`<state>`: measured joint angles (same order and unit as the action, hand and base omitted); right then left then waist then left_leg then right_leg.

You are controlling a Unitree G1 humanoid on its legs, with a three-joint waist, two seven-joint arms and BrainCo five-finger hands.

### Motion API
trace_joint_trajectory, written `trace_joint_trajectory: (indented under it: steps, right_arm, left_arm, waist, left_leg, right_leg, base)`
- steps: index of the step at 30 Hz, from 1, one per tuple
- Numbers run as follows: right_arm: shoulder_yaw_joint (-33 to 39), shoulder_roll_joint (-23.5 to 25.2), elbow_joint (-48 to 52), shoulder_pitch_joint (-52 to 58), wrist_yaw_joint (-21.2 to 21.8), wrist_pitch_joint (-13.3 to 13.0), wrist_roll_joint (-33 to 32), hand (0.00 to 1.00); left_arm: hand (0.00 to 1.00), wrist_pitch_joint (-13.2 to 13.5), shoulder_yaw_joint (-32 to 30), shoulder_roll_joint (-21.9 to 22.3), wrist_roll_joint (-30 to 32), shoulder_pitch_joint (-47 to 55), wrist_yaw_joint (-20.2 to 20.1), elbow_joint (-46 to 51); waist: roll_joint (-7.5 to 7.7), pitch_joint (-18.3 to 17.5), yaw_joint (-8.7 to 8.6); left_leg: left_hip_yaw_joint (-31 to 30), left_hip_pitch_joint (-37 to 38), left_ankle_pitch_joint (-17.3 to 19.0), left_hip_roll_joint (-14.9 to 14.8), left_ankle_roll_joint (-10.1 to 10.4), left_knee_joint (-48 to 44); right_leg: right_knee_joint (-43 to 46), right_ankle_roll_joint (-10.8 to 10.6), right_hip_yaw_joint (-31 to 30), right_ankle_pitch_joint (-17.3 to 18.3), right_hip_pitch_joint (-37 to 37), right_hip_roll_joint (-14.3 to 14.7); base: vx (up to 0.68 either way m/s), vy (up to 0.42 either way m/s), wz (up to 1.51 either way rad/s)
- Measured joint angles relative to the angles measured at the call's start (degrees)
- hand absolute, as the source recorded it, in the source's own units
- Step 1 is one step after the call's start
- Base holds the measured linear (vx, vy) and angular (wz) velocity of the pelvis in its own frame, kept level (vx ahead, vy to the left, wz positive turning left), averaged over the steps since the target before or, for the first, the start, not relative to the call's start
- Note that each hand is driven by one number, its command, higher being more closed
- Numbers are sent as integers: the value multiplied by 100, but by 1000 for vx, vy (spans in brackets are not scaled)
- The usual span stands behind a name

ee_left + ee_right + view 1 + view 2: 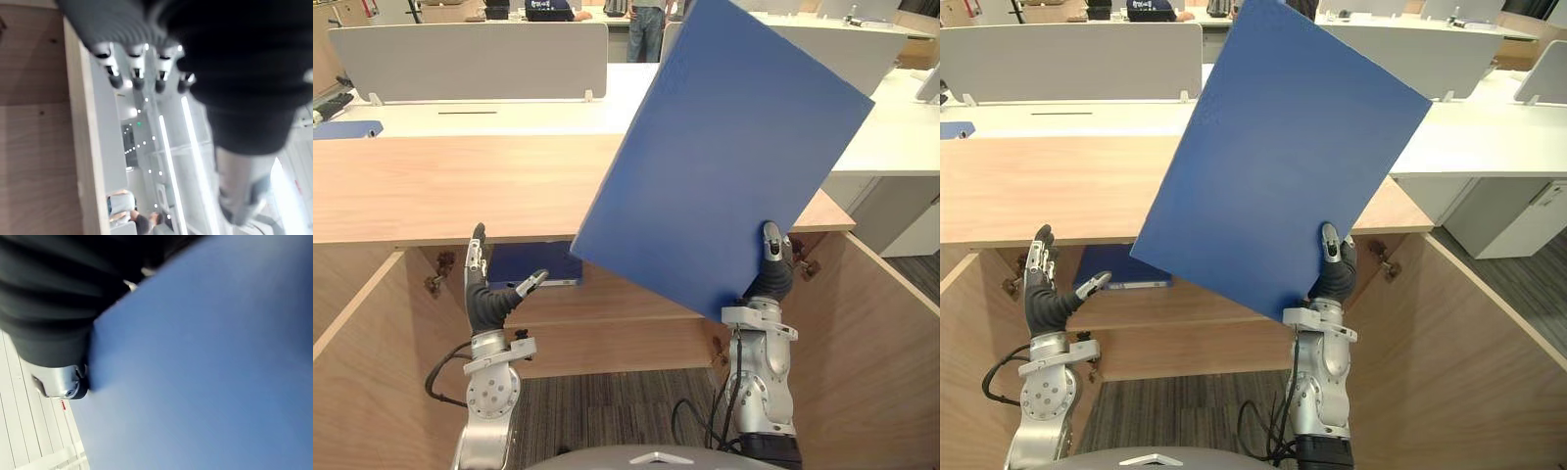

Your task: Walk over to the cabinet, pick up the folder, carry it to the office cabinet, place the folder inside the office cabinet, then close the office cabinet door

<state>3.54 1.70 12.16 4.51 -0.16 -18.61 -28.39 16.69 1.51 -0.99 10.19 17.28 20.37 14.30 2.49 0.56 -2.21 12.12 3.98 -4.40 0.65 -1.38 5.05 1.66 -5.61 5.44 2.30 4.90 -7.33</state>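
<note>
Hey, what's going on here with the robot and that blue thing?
The right robot hand grips a blue folder by its lower edge, holding it up, tilted, over the open wooden cabinet. The left robot hand is open and holds nothing. A second blue folder lies on the shelf inside.

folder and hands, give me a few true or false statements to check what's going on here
1. The right hand grips the blue folder near its lowest corner. True.
2. The left hand holds the blue folder too. False: it is open, empty and apart from it.
3. The cabinet is shut. False: its doors stand open.
4. A second folder lies on the shelf inside. True.
</note>
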Motion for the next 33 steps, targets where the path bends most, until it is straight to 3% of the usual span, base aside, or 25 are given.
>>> trace_joint_trajectory:
  steps: [17, 28, 33]
  right_arm:
    - [-182, -26, 794, -12, -170, -91, 1112, 100]
    - [-1237, -527, 904, -50, -150, -81, 1997, 100]
    - [-1535, -739, 567, -284, -187, -82, 2465, 100]
  left_arm:
    - [0, -209, -153, 60, -7, 522, -465, -1624]
    - [0, -436, -397, -12, -269, 437, -623, -3357]
    - [0, -500, -603, -87, -391, 105, -623, -4100]
  waist:
    - [-14, 77, 123]
    - [41, 195, 184]
    - [25, 550, 171]
  left_leg:
    - [-130, -7, 28, -3, 34, 0]
    - [-124, -116, 9, -1, 9, -5]
    - [-85, -296, -10, -17, 2, -45]
  right_leg:
    - [-14, -11, 141, 86, 75, -12]
    - [92, -18, 134, 83, -77, -5]
    - [311, 53, 97, 124, -387, 1]
  base:
    - [9, 1, 3]
    - [18, 2, 0]
    - [-50, 14, -2]
